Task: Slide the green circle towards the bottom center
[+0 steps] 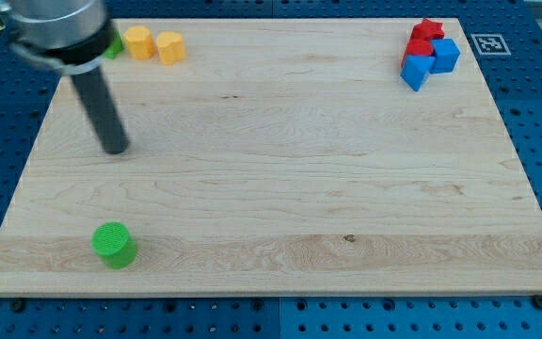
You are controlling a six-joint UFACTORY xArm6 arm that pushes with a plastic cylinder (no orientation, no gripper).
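Observation:
The green circle is a short green cylinder near the bottom left corner of the wooden board. My tip is at the end of a dark rod that comes down from the view's top left. The tip rests on the board well above the green circle, almost straight up from it, with a wide gap between them. Nothing touches the green circle.
Two yellow blocks sit at the top left edge, with a green block partly hidden behind the arm beside them. At the top right corner, red blocks and blue blocks are clustered together.

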